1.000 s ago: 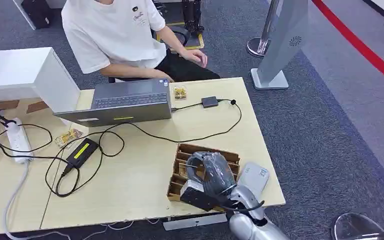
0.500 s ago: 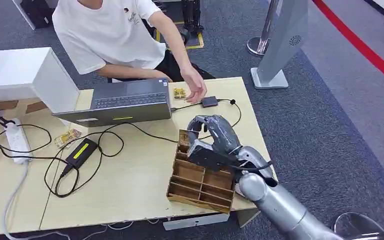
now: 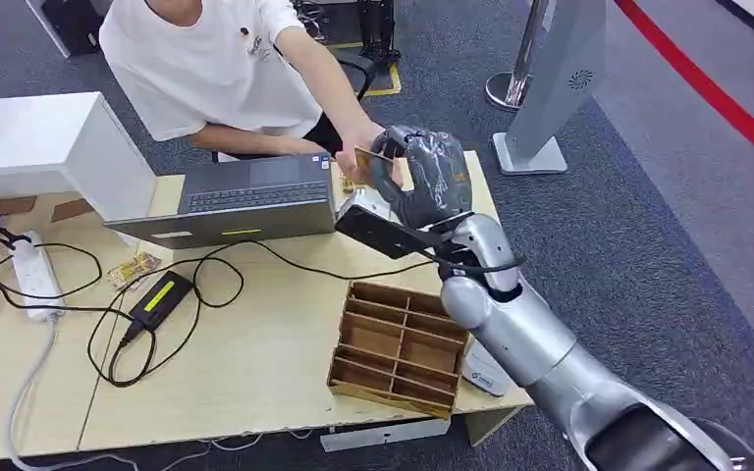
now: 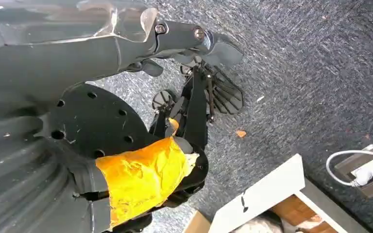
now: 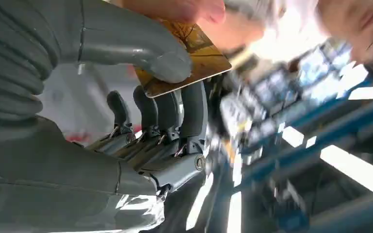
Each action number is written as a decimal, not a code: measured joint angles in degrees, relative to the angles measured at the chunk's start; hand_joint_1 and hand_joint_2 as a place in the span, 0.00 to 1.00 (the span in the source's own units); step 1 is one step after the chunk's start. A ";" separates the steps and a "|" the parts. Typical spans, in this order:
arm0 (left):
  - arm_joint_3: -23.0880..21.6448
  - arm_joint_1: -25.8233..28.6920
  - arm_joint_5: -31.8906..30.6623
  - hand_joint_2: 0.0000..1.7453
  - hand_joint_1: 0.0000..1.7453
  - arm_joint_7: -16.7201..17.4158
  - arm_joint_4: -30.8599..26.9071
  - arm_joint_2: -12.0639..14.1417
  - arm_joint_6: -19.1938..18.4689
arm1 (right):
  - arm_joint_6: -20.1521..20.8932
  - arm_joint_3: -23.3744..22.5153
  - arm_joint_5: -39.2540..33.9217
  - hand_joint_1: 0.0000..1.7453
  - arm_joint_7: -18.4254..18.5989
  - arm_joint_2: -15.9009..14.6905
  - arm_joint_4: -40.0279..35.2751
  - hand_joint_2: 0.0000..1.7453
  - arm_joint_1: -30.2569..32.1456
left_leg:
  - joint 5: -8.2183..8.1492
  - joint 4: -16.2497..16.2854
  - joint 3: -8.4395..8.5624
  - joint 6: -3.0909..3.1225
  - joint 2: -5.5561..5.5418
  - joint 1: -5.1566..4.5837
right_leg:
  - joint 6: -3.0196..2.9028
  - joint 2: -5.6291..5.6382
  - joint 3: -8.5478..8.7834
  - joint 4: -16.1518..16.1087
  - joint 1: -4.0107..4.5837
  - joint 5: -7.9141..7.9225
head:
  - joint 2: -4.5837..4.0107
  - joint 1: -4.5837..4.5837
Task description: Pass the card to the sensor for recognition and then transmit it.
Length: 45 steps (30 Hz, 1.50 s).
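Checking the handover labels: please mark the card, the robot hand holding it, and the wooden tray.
card (image 5: 194,53), right wrist view, on its orange printed face.
right robot hand (image 3: 424,182), head view, on the back of the hand.
wooden tray (image 3: 400,345), head view, on a middle divider.

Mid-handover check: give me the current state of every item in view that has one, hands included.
card: held up, pinched by the right hand, person's fingers on its far edge
right hand: raised above the table, gripping the card
person's hand: reaching in, touching the card
laptop: open on the table
wooden organizer: flat on the table, compartments look empty
power strip: cable plugged in
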 joint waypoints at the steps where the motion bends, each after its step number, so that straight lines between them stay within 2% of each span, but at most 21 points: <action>1: -0.02 -0.03 -0.35 1.00 0.00 0.07 0.00 0.02 0.00 | -2.58 -0.02 4.24 0.77 0.54 0.48 2.29 1.00 -1.00 | 0.00 0.00 0.00 0.00 0.01 0.00 | 0.00 0.00 0.00 0.00 0.00 0.00 | 0.00 0.02; 5: -0.09 -0.04 -0.92 1.00 0.00 0.35 0.00 0.09 -0.44 | -8.91 -1.01 14.17 0.77 0.32 2.21 10.80 1.00 -3.52 | 0.00 0.01 0.00 0.00 -0.01 0.00 | 0.00 -0.02 0.01 -0.01 0.00 0.00 | 0.00 0.02; 9: -0.09 -0.03 -0.63 1.00 0.00 0.35 0.00 0.09 -0.74 | -10.39 -2.21 16.33 0.77 -0.03 3.17 15.93 1.00 -3.72 | 0.00 0.01 -0.01 0.00 -0.03 0.00 | 0.00 -0.03 0.00 -0.01 0.00 0.00 | 0.00 0.02; 10: -0.09 -0.03 -0.54 1.00 0.00 0.35 0.00 0.09 -0.85 | -10.52 -2.51 16.59 0.00 -0.11 3.28 16.93 1.00 -3.71 | 0.00 0.01 -0.01 0.00 -0.03 0.00 | 0.00 -0.03 -0.01 -0.01 0.00 0.00 | 0.02 0.02; 14: -0.09 -0.06 -0.22 1.00 0.00 -0.92 0.00 0.11 -2.40 | -11.13 -3.06 16.66 0.00 -0.59 3.41 18.83 1.00 -3.64 | -0.01 0.01 -0.01 0.00 -0.02 0.00 | 0.00 -0.02 -0.03 -0.01 0.00 0.00 | 0.00 0.02; 22: -0.09 -0.05 1.21 1.00 0.00 -1.18 0.00 0.26 -1.79 | -10.92 -4.74 18.89 0.00 -0.11 3.08 19.88 1.00 -2.89 | 0.00 0.01 -0.01 0.00 0.00 0.00 | 0.00 0.00 -0.07 -0.02 0.00 0.00 | 0.00 0.02; 25: -0.02 -0.03 1.66 1.00 0.00 -0.81 0.00 0.26 -1.75 | -10.92 -5.48 21.09 0.00 1.07 1.77 19.95 1.00 -2.42 | 0.00 0.01 -0.01 0.00 -0.02 -0.01 | 0.00 -0.02 -0.06 -0.02 0.00 0.00 | 0.00 0.00; 28: 0.00 0.02 2.67 1.00 0.00 -0.70 0.00 0.26 -1.73 | -10.54 -6.56 23.50 0.00 2.97 -0.84 19.95 1.00 -1.70 | 0.00 0.06 0.00 0.00 -0.04 -0.02 | 0.02 -0.03 -0.04 -0.04 -0.03 0.02 | 0.00 0.02; 32: 0.00 0.09 4.53 1.00 0.00 -0.42 0.00 0.26 -1.68 | -8.18 -8.70 27.92 0.00 4.96 -6.50 19.92 1.00 0.01 | -0.01 0.15 -0.03 0.02 -0.13 -0.03 | 0.03 -0.11 0.00 -0.09 -0.03 0.02 | 0.00 0.02; 34: 0.00 0.13 6.08 1.00 0.00 -0.18 0.00 0.26 -1.60 | -7.31 -10.21 29.23 0.00 5.57 -10.26 19.55 1.00 1.54 | -0.03 0.18 -0.05 0.04 -0.29 -0.03 | 0.05 -0.27 0.05 -0.15 -0.03 0.01 | 0.02 0.02; 38: 0.00 0.31 10.04 1.00 0.00 -0.04 0.00 0.24 -1.51 | -7.55 -14.40 28.77 0.00 5.57 -18.35 19.14 1.00 5.64 | -0.11 0.22 -0.13 0.17 -0.45 -0.04 | 0.12 -0.42 0.11 -0.18 -0.04 -0.02 | 0.00 0.02; 43: 0.00 0.25 13.94 1.00 0.00 1.51 0.00 0.11 -0.48 | -7.97 -20.01 27.55 0.00 5.44 -26.07 18.11 1.00 11.87 | -0.16 0.25 -0.11 0.25 -0.43 -0.05 | 0.23 -0.39 0.10 -0.22 -0.04 -0.08 | 0.00 0.00; 45: 0.00 0.32 14.93 1.00 0.00 1.79 0.00 -0.07 -0.46 | -7.90 -23.83 26.69 0.00 5.46 -28.82 17.37 1.00 15.55 | -0.18 0.25 -0.15 0.28 -0.66 -0.05 | 0.29 -0.60 0.15 -0.22 -0.04 -0.12 | 0.02 0.00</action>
